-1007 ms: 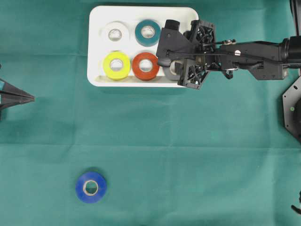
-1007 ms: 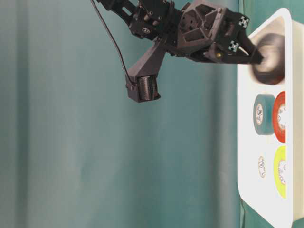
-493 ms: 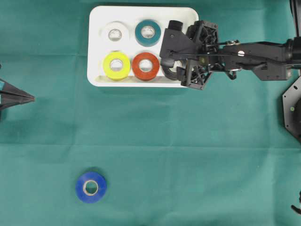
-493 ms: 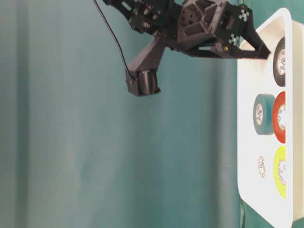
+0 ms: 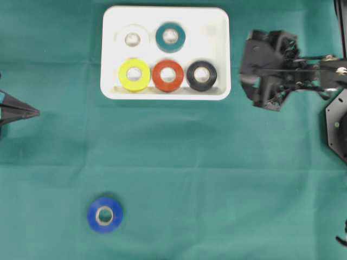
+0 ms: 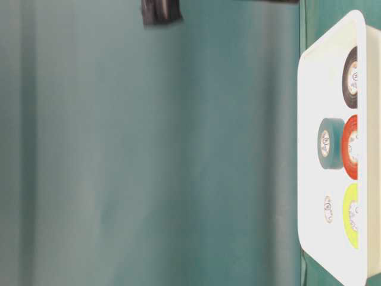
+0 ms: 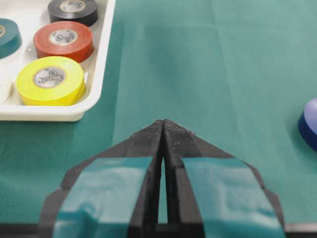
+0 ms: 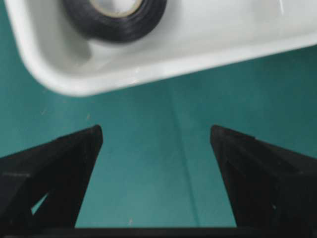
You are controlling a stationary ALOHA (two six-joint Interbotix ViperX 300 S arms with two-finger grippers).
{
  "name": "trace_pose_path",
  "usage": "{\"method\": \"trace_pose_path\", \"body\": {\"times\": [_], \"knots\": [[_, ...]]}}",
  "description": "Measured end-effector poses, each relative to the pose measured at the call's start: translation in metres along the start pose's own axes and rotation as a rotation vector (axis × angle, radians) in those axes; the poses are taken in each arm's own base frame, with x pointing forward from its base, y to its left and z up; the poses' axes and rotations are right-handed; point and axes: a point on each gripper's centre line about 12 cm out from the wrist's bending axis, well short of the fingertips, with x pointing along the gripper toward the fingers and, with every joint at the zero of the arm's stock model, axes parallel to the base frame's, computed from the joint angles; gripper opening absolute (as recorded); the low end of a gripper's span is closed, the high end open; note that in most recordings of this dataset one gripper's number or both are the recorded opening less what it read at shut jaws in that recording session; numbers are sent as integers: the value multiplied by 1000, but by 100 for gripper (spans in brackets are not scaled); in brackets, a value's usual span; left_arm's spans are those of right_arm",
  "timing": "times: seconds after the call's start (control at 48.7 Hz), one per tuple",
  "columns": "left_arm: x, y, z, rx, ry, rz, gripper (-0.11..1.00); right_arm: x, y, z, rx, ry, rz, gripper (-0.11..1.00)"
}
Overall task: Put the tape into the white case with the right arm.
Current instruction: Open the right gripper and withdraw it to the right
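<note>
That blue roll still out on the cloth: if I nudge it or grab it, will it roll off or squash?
The blue tape roll lies flat on the green cloth, so it will probably slide rather than roll. Tightly wound around a core, it likely stays stiff in a pinch. Tipped onto its edge, it could roll away.

A black roll of tape (image 8: 116, 17) is seen lying inside the white plastic case (image 8: 198, 52) with rounded rim. The two black pointed fingers (image 8: 59, 168) are spread wide apart above the green cloth (image 8: 158, 148), nothing being held between them
</note>
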Motion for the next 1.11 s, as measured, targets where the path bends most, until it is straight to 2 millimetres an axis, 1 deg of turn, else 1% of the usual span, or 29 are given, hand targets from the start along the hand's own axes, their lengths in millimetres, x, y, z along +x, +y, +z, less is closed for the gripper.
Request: {"method": "trace_pose_path", "body": {"times": [0.247, 0.432, 0.555, 0.719, 0.925, 0.986, 1.11], "knots": [[0, 0, 0, 2, 0, 0, 0, -32, 2, -31, 43, -206, 106, 67], [0, 0, 0, 0, 2, -1, 0, -43, -3, -59, 121, -227, 103, 67], [0, 0, 0, 0, 0, -2, 0, -46, -7, -74, 163, -224, 93, 66], [0, 0, 0, 0, 0, -2, 0, -49, -7, -78, 167, -246, 101, 67], [0, 0, 0, 2, 0, 0, 0, -47, -3, -81, 158, -278, 137, 67], [0, 0, 0, 0, 0, 0, 0, -47, 1, -82, 150, -296, 162, 67], [0, 0, 0, 0, 0, 0, 0, -51, 15, -79, 104, -346, 245, 67]]}}
